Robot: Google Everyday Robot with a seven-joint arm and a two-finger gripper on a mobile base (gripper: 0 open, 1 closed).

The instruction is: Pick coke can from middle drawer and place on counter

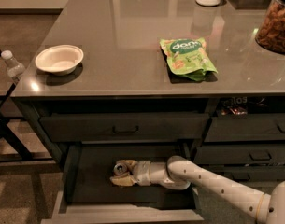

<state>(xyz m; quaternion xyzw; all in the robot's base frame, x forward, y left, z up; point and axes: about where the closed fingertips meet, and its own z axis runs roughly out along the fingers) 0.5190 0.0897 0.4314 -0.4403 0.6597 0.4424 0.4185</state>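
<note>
**Can being gripped in the drawer; lifting and placing are not yet done**
At the lower middle of the frame, the gripper (120, 173) is reaching into the open middle drawer (88, 183), and its 2 fingers are clasping the coke can (119, 167), which is sitting on the drawer floor. By my reading, 2 steps are remaining: lifting it out and setting it on the counter (123, 41) filling the upper frame.

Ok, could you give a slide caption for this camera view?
Gripper at the coke can in the open middle drawer; white bowl and green bag on the counter.
</note>
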